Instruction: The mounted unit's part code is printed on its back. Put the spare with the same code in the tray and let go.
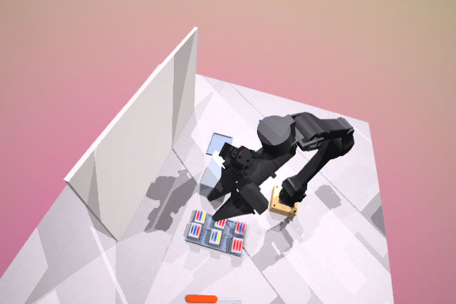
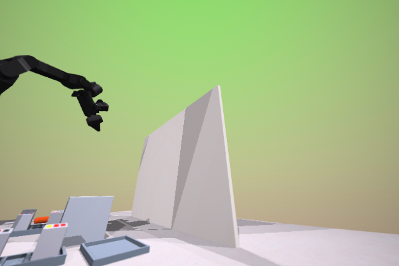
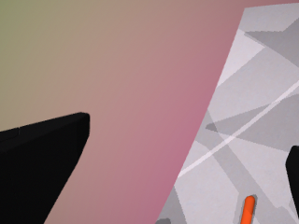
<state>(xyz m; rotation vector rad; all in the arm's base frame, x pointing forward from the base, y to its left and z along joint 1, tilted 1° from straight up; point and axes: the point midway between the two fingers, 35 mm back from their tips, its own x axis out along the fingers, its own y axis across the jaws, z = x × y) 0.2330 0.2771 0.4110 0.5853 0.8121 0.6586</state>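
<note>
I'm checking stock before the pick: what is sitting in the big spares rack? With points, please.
The rack (image 1: 189, 240) holds six blocks with striped tops; the hand (image 1: 210, 208) (image 2: 98, 130) partly covers one block's stripes in the top view.

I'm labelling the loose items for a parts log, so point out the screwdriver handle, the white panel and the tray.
screwdriver handle (image 1: 201, 298) (image 3: 248, 211): top, wrist; orange grip
white panel (image 1: 136, 124) (image 2: 199, 172): top, exterior; broad face
tray (image 1: 219, 143) (image 2: 114, 248): top, exterior; inner floor

Matte-black segmented arm (image 1: 315, 168) (image 2: 51, 71), chunky cylindrical housing (image 1: 276, 131), tapering end effector (image 1: 210, 208) (image 2: 98, 128) (image 3: 194, 141) fingers.
</note>
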